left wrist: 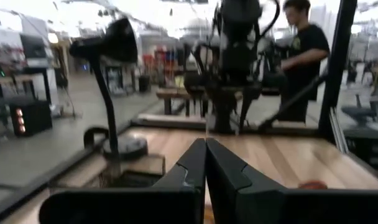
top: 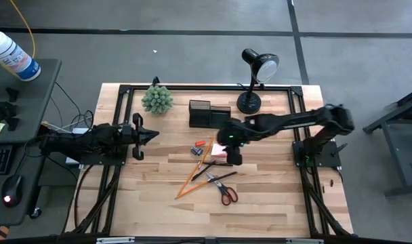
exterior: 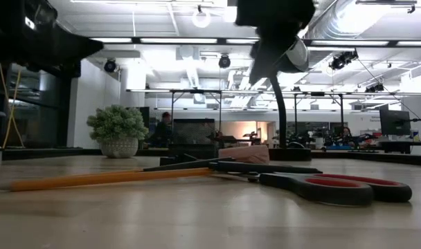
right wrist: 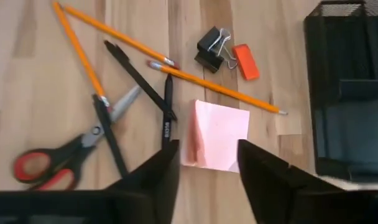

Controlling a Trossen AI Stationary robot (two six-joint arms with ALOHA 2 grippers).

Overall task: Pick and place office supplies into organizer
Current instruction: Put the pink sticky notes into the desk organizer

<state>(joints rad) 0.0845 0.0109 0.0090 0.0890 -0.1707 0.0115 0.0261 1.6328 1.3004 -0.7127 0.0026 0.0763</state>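
Hovering over the middle of the wooden counter (top: 274,203), the right end effector (right wrist: 207,165) hangs with its two fingers spread, straddling the air just above the pink sticky-note pad (right wrist: 215,135); nothing is pinched yet, so the step in hand looks like the approach to a first pick. The black mesh organizer (top: 209,114) stands near the far edge of the counter, between the green plant ball (top: 156,99) and the desk lamp (top: 255,80), and seems to hold none of the supplies so far. The left end effector (top: 152,135) waits over the left side, its fingers pressed together on nothing. The next move probably calls for a straight descent so the fingers close on opposite edges of the pad, which lies flat and offers only a thin side to grip. Beside it, the red-handled scissors (top: 226,191) lie nearest the front edge, long axis diagonal, blades aimed back toward the pad. Three orange pencils (top: 192,177) run along a slant, crossed by a black pen (top: 213,179). Smallest, two black binder clips (right wrist: 211,46) and an orange eraser (right wrist: 245,61) sit close together, to the left of the pad.
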